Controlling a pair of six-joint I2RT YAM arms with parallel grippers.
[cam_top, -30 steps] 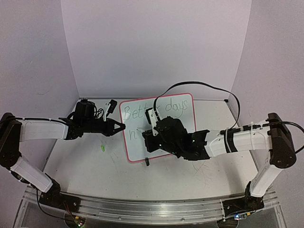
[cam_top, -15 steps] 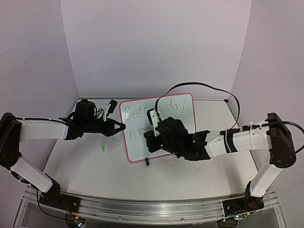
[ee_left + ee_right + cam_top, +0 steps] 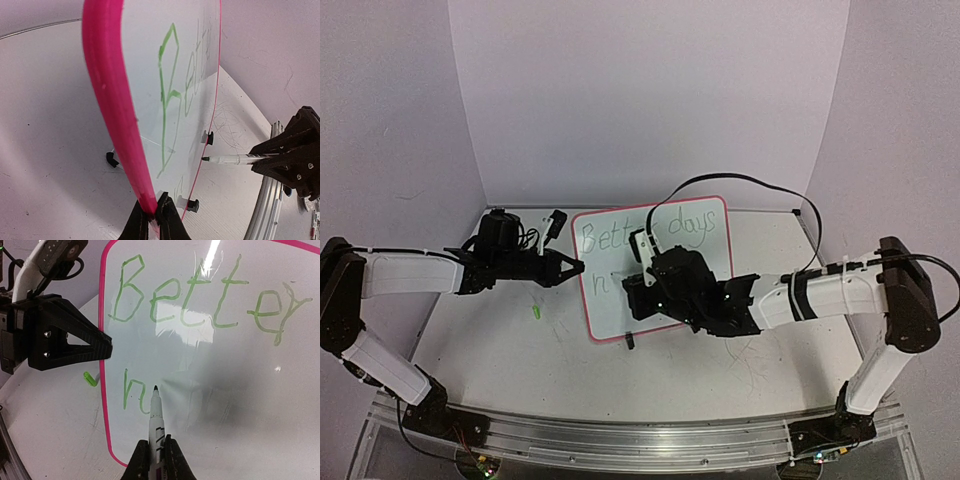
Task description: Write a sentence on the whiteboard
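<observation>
Overhead, you see the small glossy white whiteboard with a pink-red rim [image 3: 603, 312] on the table [image 3: 500, 350], its green handwritten sentence [image 3: 603, 240] reading "Better days". Your right wrist view shows the right gripper [image 3: 155, 456] clamped on a white marker pen [image 3: 156, 415], tip beside "h"; the left gripper [image 3: 152, 220] pinches the rim.

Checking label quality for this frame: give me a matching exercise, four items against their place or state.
Items
1. left fingers
2. right fingers
3. marker tip
4. small green piece

Places or states
A. lying on the table, left of the whiteboard
B. shut on the marker
C. clamped on the whiteboard's pink rim
D. beside the green h on the second line

Pairs: 1-C, 2-B, 3-D, 4-A
</observation>
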